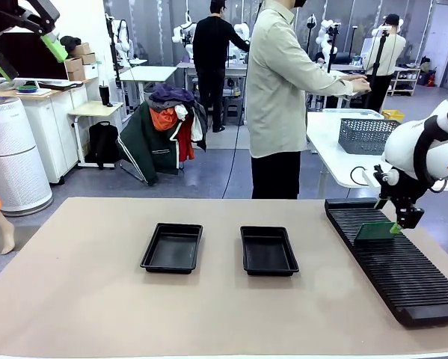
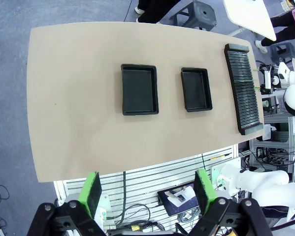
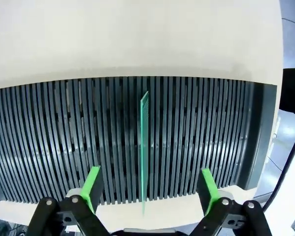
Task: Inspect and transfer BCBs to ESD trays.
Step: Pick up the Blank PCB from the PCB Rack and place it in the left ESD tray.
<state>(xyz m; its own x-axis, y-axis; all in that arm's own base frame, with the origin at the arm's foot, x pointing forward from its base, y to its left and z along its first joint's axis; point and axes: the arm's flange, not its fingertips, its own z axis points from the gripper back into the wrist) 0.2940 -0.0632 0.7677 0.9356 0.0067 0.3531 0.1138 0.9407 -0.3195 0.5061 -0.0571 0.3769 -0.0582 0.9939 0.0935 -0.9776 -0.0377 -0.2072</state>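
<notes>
Two black ESD trays [image 1: 171, 247] [image 1: 268, 250] lie side by side mid-table, both with bare floors; from high above they are the ESD trays [image 2: 140, 89] [image 2: 196, 89]. One green BCB [image 1: 374, 233] stands on edge in a slot of the long black rack [image 1: 403, 269]. My right gripper [image 1: 396, 223] hangs over the board's right end, open. In the right wrist view the BCB [image 3: 144, 147] is seen edge-on, centred between the spread fingers of the right gripper [image 3: 150, 188], with a gap on each side. My left gripper [image 1: 28, 58] is raised high at the far left, open, and the left gripper [image 2: 148, 191] holds nothing.
The ribbed rack [image 2: 243, 88] runs along the table's right side. A person in a pale shirt [image 1: 283, 82] stands beyond the far edge, turned toward a side table with a grey mesh basket [image 1: 366, 134]. Bare tan tabletop [image 1: 81, 299] lies left of and in front of the trays.
</notes>
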